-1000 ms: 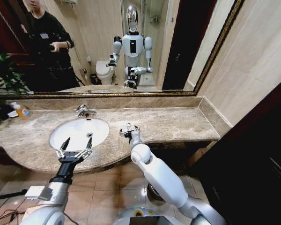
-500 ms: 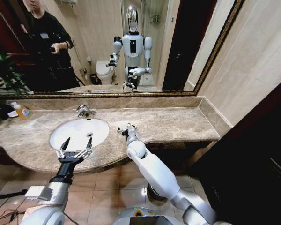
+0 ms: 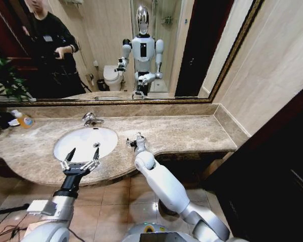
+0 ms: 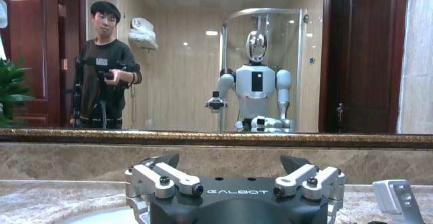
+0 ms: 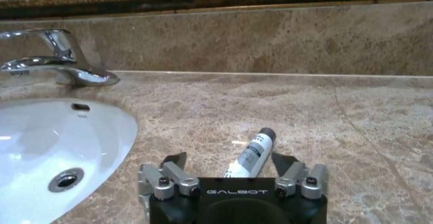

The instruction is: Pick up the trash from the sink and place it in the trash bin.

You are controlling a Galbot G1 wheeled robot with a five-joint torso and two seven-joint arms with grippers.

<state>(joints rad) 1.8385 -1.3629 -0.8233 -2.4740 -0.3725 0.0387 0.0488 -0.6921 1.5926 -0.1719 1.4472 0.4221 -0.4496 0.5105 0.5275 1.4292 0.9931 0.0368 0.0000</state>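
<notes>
A white tube with a dark cap (image 5: 256,148), a piece of the trash, lies on the marble counter just right of the sink (image 3: 86,142). My right gripper (image 3: 135,142) hovers low over it, open, and in the right wrist view the tube lies between and just ahead of that gripper's (image 5: 230,159) spread fingers. The white basin (image 5: 40,138) holds nothing that I can see. Over the sink's front rim my left gripper (image 3: 81,157) stays open and holds nothing; it also appears close up (image 4: 230,159). A dark round shape on the floor under my right arm (image 3: 163,205) may be the trash bin, mostly covered.
A chrome faucet (image 3: 91,119) stands behind the basin. An orange-liquid bottle (image 3: 24,120) sits at the counter's far left beside a plant. The mirror's gold frame (image 3: 141,101) runs along the back wall. Bare counter stretches to the right (image 3: 192,132).
My right arm has shifted slightly left toward the sink, carrying its open gripper with it. The left arm has not moved.
</notes>
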